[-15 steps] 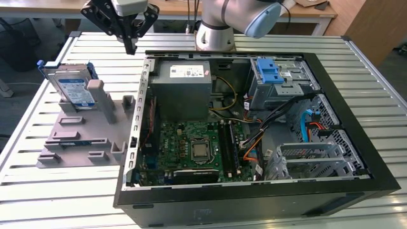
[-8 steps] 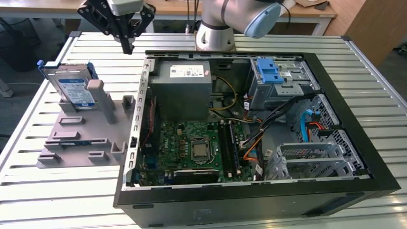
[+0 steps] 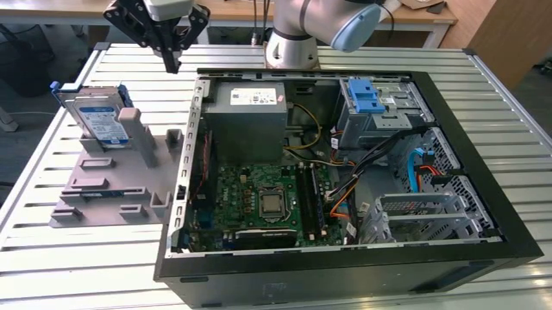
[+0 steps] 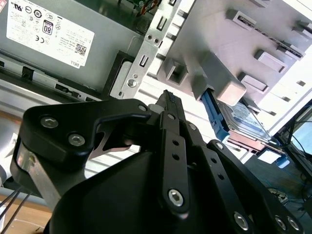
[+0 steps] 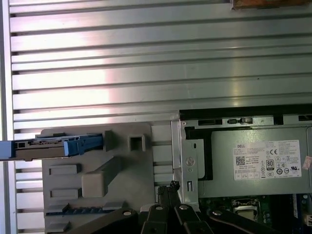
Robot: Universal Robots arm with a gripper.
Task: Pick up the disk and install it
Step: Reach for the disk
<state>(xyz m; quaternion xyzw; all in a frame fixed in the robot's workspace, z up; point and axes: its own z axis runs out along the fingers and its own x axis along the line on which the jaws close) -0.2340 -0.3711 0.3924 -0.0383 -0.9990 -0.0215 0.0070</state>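
The slatted metal table (image 3: 86,258) is largely taken up by the open computer case (image 3: 345,271), which is laid on its side toward the edge at the exterior view's right. Inside the case, the grey power supply (image 3: 245,123) and the blue-latched drive cage (image 3: 379,116) are set at the far end. A grey fixture plate (image 3: 103,187) is laid along the table's edge at the exterior view's left.

The disk (image 3: 99,119) is stood on edge in the fixture's far slot, near the table's far corner on that side, and has not yet been lifted.

The gripper (image 3: 175,61) is hung above the table, between fixture and case and well apart from the disk. Its fingers are brought together tip to tip, and nothing is held.

The step in hand is judged to be the approach to the disk. For this to be done well:

- The fingers would have to be spread wider than the disk's thickness before any descent.
- The wrist should be turned so that the pads are set against the two flat faces.
- The grey post just beside the disk should be cleared.
- The disk should be drawn straight out along its slot, so that the blue bracket is not caught.
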